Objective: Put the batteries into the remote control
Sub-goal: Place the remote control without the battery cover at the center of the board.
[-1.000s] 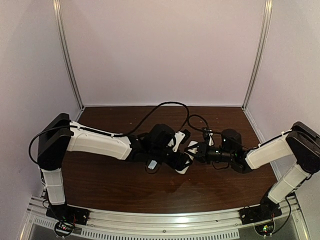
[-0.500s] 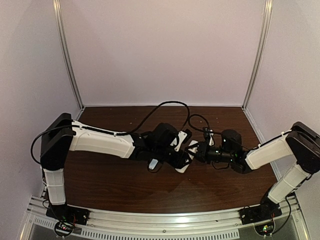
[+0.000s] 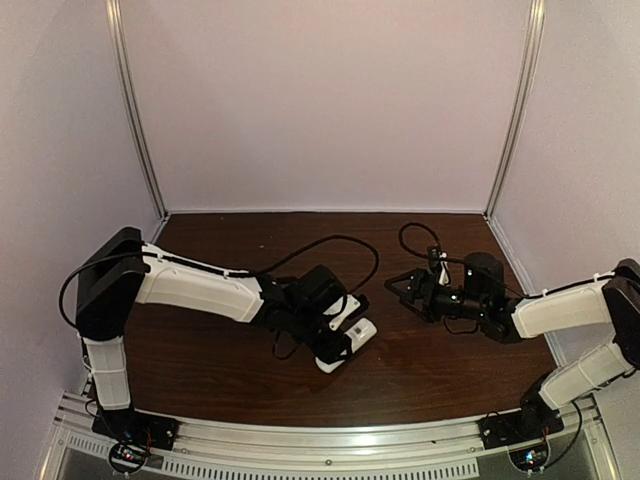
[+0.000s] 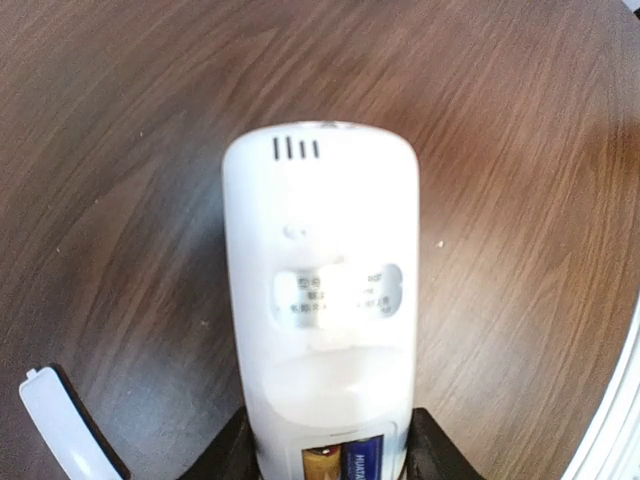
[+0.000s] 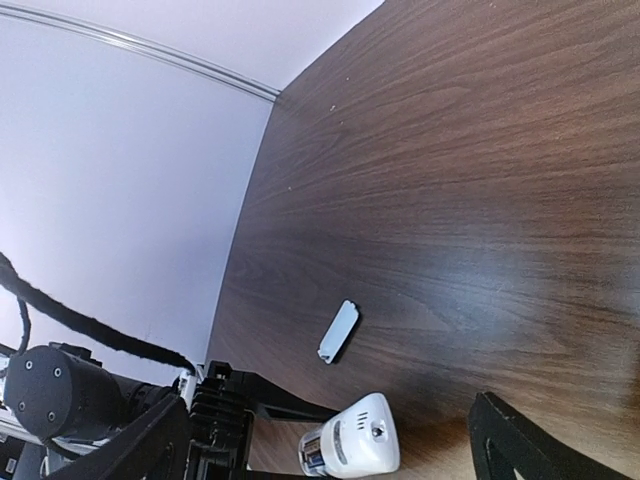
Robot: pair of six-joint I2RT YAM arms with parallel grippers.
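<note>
My left gripper [image 3: 335,350] is shut on the remote control [image 3: 358,332], its black fingers [image 4: 428,450] clamping the lower sides. In the left wrist view the white remote control [image 4: 318,300] lies back up, just above the table. Both batteries sit side by side in its open recess, the orange one [image 4: 322,466] beside the dark blue one [image 4: 362,466]. My right gripper [image 3: 400,288] stands open and empty, to the right of the remote control [image 5: 352,447] and apart from it.
The loose white battery cover [image 5: 339,331] lies flat on the dark wood table [image 3: 440,370], left of the remote, and shows again at the lower left [image 4: 60,425] of the left wrist view. Black cables [image 3: 330,245] loop over the table's middle.
My right gripper has opened and drawn back to the right, away from the remote. The left arm has carried the remote down toward the near edge.
</note>
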